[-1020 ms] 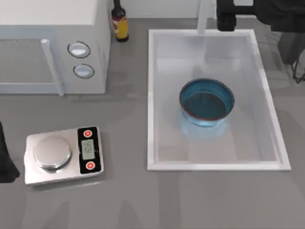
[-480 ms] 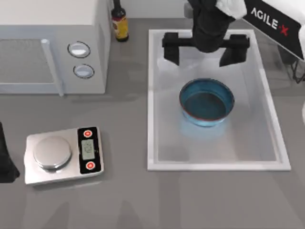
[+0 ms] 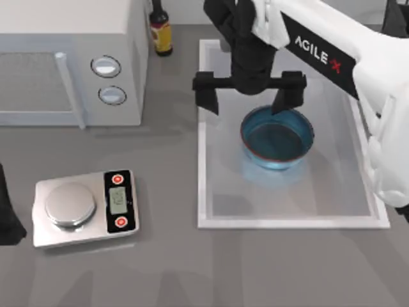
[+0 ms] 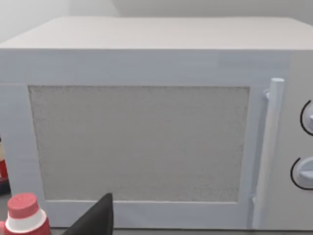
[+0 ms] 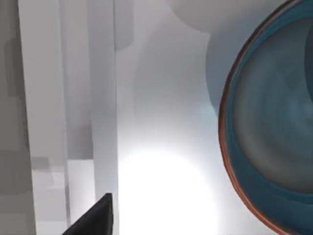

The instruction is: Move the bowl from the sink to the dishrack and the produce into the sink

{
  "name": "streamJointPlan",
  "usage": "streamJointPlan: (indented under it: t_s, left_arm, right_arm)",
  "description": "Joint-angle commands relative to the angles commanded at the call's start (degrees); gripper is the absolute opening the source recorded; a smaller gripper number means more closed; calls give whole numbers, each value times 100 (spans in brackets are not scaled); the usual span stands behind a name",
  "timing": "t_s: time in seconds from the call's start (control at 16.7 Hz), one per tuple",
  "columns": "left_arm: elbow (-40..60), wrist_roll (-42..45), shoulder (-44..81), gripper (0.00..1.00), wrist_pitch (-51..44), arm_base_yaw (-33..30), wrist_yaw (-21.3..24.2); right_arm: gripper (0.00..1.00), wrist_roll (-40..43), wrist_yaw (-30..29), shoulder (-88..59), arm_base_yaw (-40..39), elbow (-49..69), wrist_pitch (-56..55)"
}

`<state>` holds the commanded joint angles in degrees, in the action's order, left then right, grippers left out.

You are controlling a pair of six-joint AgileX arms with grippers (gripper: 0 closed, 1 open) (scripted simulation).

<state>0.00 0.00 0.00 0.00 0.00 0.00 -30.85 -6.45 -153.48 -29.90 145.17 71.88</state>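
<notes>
Rigid, glossy, likely slippery bowl (image 3: 277, 137) in sink (image 3: 211, 192); best pinched at thin rim by right gripper (image 3: 249, 96), fingers spread wide above.

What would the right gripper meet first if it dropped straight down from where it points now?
Probably the sink floor, just beside the bowl. The open right gripper points down with one finger over the bowl's far rim, so that rim may touch first; height is unclear.
</notes>
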Motion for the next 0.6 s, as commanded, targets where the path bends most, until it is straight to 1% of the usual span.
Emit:
streamJointPlan:
  t_s: [0.36,0.6]
  left_arm:
    - [0,0,0,100,0,0,0]
    - [0,0,0,100,0,0,0]
  right_arm:
    - [100,24,3,-91,26,-24,-104]
    - [100,74,2,-732,77,-99,-880]
